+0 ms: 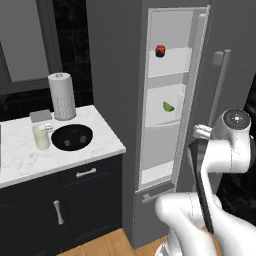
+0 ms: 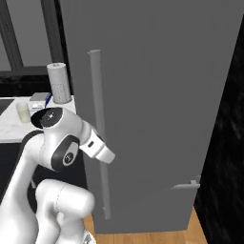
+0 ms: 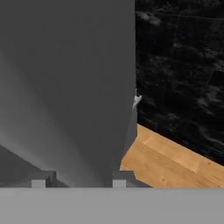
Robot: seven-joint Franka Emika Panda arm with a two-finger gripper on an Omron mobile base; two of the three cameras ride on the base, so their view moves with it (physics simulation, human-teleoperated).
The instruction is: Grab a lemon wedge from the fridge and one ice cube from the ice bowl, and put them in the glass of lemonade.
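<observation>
The fridge [image 1: 165, 100] stands with its door swung partly ajar, showing pale shelves. On the middle shelf lies the lemon wedge [image 1: 169, 106], small and yellow-green. The glass of lemonade [image 1: 41, 136] and the black ice bowl [image 1: 72, 137] sit on the marble counter, and the glass [image 2: 22, 112] also shows from the right. My gripper [image 3: 78, 183] is at the door's long bar handle [image 2: 97, 128], about halfway down it. Its fingertips [image 3: 39, 181] stand apart against the grey door, and a grip on the handle cannot be made out.
A small red-and-dark round item [image 1: 160, 50] rests on the upper fridge shelf. A paper towel roll [image 1: 62, 95] stands behind the bowl. The grey door [image 2: 157, 105] fills the space ahead. Beyond its edge are a black wall [image 3: 183, 65] and wooden floor [image 3: 170, 162].
</observation>
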